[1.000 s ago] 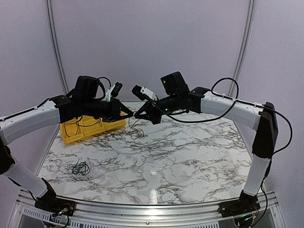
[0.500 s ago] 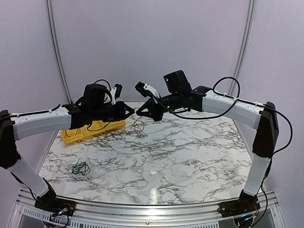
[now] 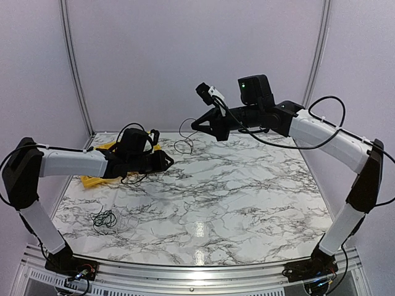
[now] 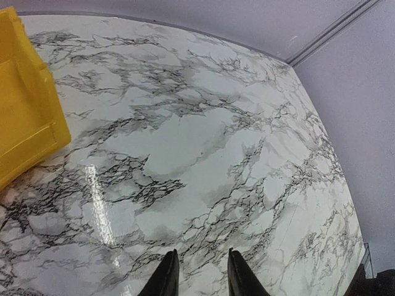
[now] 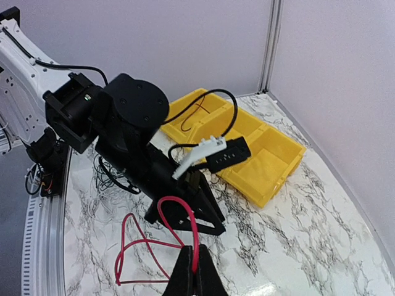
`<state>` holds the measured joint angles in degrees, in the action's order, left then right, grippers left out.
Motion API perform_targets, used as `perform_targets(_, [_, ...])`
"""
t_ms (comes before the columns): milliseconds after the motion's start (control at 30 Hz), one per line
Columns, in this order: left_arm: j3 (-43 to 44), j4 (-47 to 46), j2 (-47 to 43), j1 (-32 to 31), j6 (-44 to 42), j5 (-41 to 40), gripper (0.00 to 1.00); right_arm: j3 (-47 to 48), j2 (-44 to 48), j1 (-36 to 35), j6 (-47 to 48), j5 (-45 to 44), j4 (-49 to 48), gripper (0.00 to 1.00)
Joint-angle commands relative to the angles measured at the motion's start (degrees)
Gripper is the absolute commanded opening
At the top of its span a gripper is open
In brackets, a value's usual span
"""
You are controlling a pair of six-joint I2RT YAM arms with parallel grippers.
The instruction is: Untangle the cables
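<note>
**Position of the work item.** The red wire (image 5: 195, 235) is pinched in the right gripper (image 5: 193, 251), whose fingers are pressed together on a single strand. The rest of the wire hangs below the fingers in loose loops. In the top view it hangs in the air above the far part of the marble table (image 3: 247, 197), joined to no other wire. The other cables (image 3: 103, 217) lie as a small dark tangle near the table's left front corner, well apart from both grippers.

**Left side.** The left gripper (image 4: 202, 254) is low over the table, near the yellow bin (image 4: 24, 123). Its fingers stand slightly apart with bare marble between them, and it holds nothing. In the right wrist view it sits just beyond the hanging loops.

**Status (judged).** One wire is separated and lifted but not yet set down. The tangle has yet to be worked.

**Hazards from here (judged):**
- Slip: the wire is thin and held at one point only, so a quick swing of the arm could pull it out of the pinch.
- Snag: the free loops hang near the left gripper and could hook on its fingers or on the thick arm cabling.
- Re-tangling: laying the wire down close to the tangle would undo the separation.
- Clump drag: pulling one strand from the tangle could drag the whole clump along instead of freeing that strand
</note>
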<state>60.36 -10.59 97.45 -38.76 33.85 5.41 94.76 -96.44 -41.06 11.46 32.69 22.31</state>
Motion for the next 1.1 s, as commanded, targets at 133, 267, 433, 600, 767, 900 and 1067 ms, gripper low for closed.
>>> perform_targets(133, [-4.9,-2.4,-15.8,-1.8,-5.1,0.5,0.74,-4.3,0.1,0.4,1.0,-7.4,-1.2,0.00])
perform_targets(267, [-4.1,-2.5,-17.7,-2.4,-3.8,2.9,0.76,-4.1,-1.5,0.5,0.5,-8.1,-2.0,0.00])
perform_targets(433, [-1.4,-2.6,-15.3,-4.1,-4.6,2.4,0.71,-1.9,-3.9,0.5,-0.7,-8.7,-1.7,0.00])
perform_targets(600, [2.7,-3.3,-11.0,-4.4,-4.7,0.4,0.66,-0.9,-4.5,0.5,-1.2,-7.3,-1.3,0.00])
perform_targets(767, [6.9,-4.2,-5.6,-4.3,-4.0,-3.4,0.61,-1.6,-3.4,0.5,-1.6,-4.6,-1.0,0.00])
perform_targets(900, [10.2,-4.9,0.0,-4.4,-3.2,-2.5,0.58,-1.1,-2.0,0.3,-0.8,2.2,-0.3,0.00])
perform_targets(1067, [9.5,-5.6,4.7,-4.4,-1.9,-4.9,0.54,2.1,0.8,0.2,-2.2,3.9,0.4,0.00])
